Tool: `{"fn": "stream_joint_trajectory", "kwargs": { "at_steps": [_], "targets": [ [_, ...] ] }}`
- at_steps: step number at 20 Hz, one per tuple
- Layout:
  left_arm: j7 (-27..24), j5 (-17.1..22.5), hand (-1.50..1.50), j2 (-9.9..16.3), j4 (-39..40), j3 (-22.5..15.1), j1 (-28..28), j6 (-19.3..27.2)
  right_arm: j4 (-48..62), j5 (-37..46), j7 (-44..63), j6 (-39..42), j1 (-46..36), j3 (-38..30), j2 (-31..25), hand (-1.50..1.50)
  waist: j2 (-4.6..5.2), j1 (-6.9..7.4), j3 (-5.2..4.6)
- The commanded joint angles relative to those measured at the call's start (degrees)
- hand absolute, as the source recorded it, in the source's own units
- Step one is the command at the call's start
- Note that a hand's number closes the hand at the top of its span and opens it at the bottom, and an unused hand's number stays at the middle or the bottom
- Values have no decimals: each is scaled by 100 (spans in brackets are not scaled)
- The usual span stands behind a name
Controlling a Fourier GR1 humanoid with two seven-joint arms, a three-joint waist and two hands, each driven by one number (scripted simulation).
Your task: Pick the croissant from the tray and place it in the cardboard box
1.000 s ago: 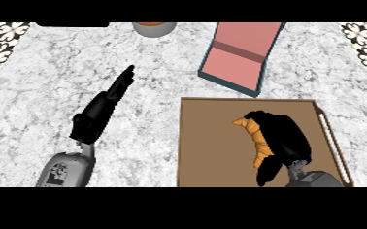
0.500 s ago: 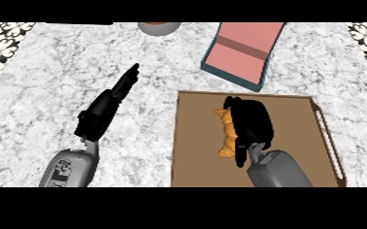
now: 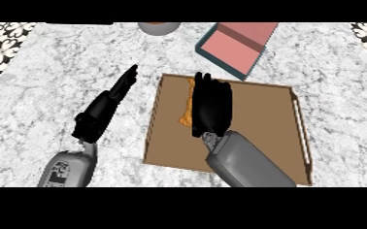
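The orange croissant (image 3: 187,107) is at the left side of the brown tray (image 3: 269,114); only its left edge shows. My right hand (image 3: 213,107) lies over it, fingers pointing away from me and closed round the pastry, hiding most of it. The cardboard box (image 3: 235,46), pink inside with dark teal walls, lies beyond the tray's far edge, tilted to the right. My left hand (image 3: 108,107) rests open on the marble counter left of the tray, fingers straight and pointing toward the far right.
A grey bowl (image 3: 159,27) stands at the far edge, left of the box. The tray has a white handle (image 3: 299,121) along its right side. Patterned trim (image 3: 13,39) marks the counter's far left corner.
My right hand has moved left and away from me across the tray, and the croissant has gone with it. The left hand has stayed as it was.
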Motion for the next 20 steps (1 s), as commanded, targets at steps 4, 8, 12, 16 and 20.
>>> {"fn": "stream_joint_trajectory", "kwargs": {
  "at_steps": [4, 8, 12, 16, 20],
  "targets": [
    [206, 75, 0, 46, -373, 71, 134, -56, -943, -417, 1319, 407, -964, 570, 66, 150, -22, -67, 9],
    [224, 56, 0, -24, 51, 97, -191, -68, -1403, -656, 1462, 486, -1659, 377, 65, 150, -19, -96, 7],
    [201, 19, 0, 23, -298, 98, 145, -8, -1959, -367, 2039, 838, -1963, 316, 64, 150, -51, -88, 6],
    [258, 15, 0, -120, -123, 33, -62, 14, -1722, -386, 2256, 396, -2276, -9, 64, 150, -30, -73, 4],
    [-180, -118, 0, 0, 264, 122, -22, 23, -1800, -154, 2270, 777, -2413, -306, 64, 150, -25, -151, 1]
  ]
}}
